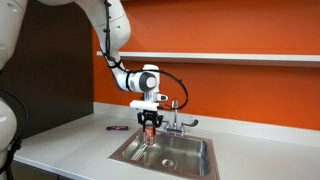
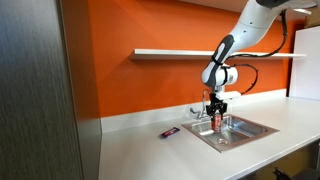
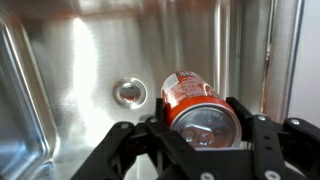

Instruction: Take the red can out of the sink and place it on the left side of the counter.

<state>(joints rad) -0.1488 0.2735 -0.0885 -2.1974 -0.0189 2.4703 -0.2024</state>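
Red can, clamped in the tool, hangs over the sink.

End effector points down, clamped on red can.

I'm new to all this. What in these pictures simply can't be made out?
- Red can: in the wrist view the gripper covers its sides, and its printing is blurred.
- The can's markings: too small to read in both exterior views.
- Purple object on the counter: too small in an exterior view to identify.
- Arm: cut off by the top edge in an exterior view, so its base is unseen.
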